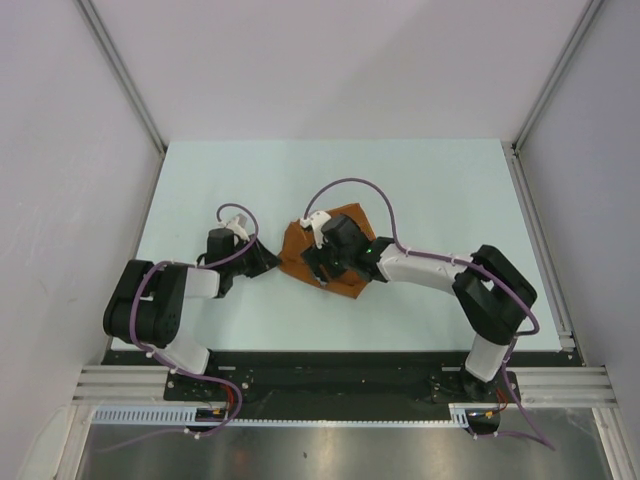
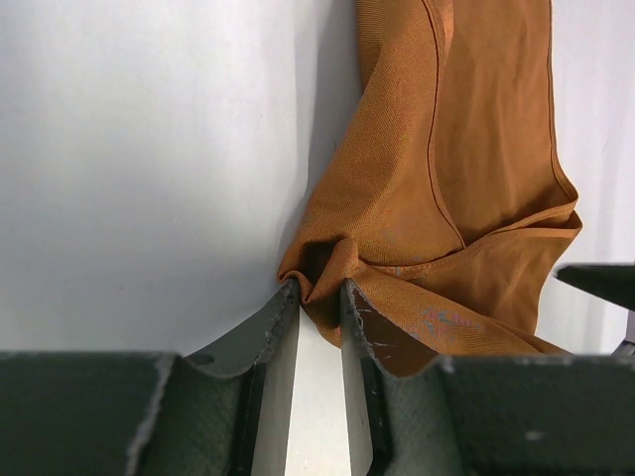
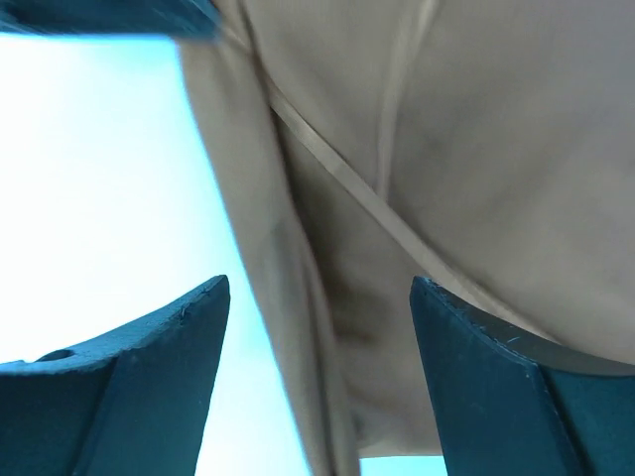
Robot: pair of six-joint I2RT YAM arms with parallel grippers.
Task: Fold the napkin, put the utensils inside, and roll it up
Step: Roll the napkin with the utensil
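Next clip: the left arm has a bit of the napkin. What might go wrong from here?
1. The left pincer grips only a small bunched corner of the napkin at its very tips; a pull may slip it free.
2. The right pincer hangs open over the cloth, pinning nothing, so the whole crumpled napkin may drag rather than fold.
3. No spoon shows in any view; it may lie hidden under cloth or arms.

surface: pale table [image 1: 200,180] | on it: rust-brown napkin [image 1: 294,250], folded over

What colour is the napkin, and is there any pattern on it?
The napkin is plain rust-orange, no pattern; the left wrist view shows it best.
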